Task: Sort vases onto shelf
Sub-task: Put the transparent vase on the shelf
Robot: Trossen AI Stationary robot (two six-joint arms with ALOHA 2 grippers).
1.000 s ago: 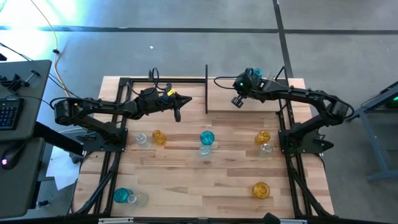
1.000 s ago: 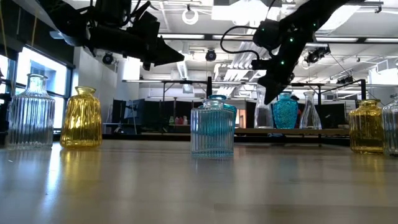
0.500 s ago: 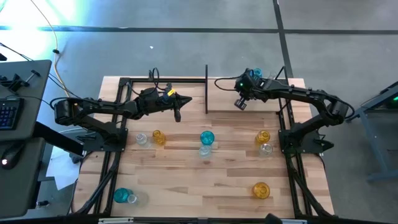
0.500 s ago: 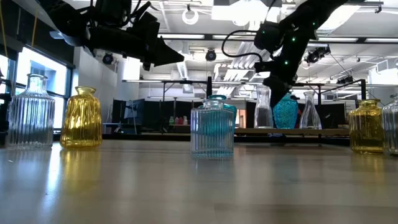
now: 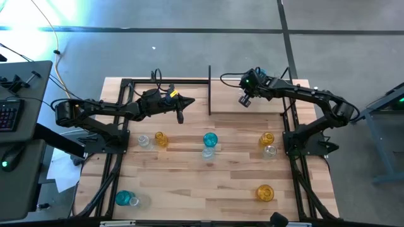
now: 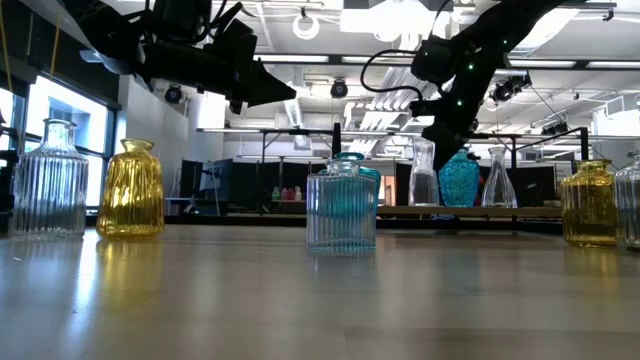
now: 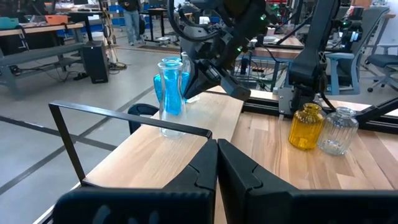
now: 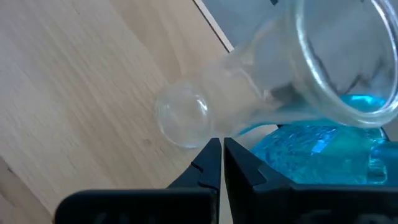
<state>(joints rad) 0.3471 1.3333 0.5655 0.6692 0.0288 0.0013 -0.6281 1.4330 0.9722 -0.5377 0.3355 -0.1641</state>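
The shelf [image 5: 227, 104] is a light-wood board with black end posts at the table's far edge. On it stand a tall clear vase [image 6: 424, 172], a teal vase [image 6: 460, 178] and another clear vase [image 6: 498, 180]. My right gripper [image 5: 245, 101] hangs shut just beside the tall clear vase [image 8: 261, 93], with the teal vase [image 8: 323, 149] behind it. My left gripper [image 5: 180, 117] is shut and raised left of the shelf, holding nothing. Other vases stand on their bases on the table: amber [image 5: 161, 139], teal [image 5: 210, 139], clear [image 5: 208, 152] and amber [image 5: 267, 139].
More vases stand near the table's front: teal [image 5: 123, 198] with clear [image 5: 137, 201] at the left, amber [image 5: 264, 192] at the right. A clear vase [image 5: 144, 141] and another clear one [image 5: 270, 151] sit mid-table. Black frame rails [image 5: 293, 151] run along both sides.
My right gripper has stayed beside the tall clear vase on the shelf and drifted a little toward the table's right edge. The vase now stands uncovered in the low view.
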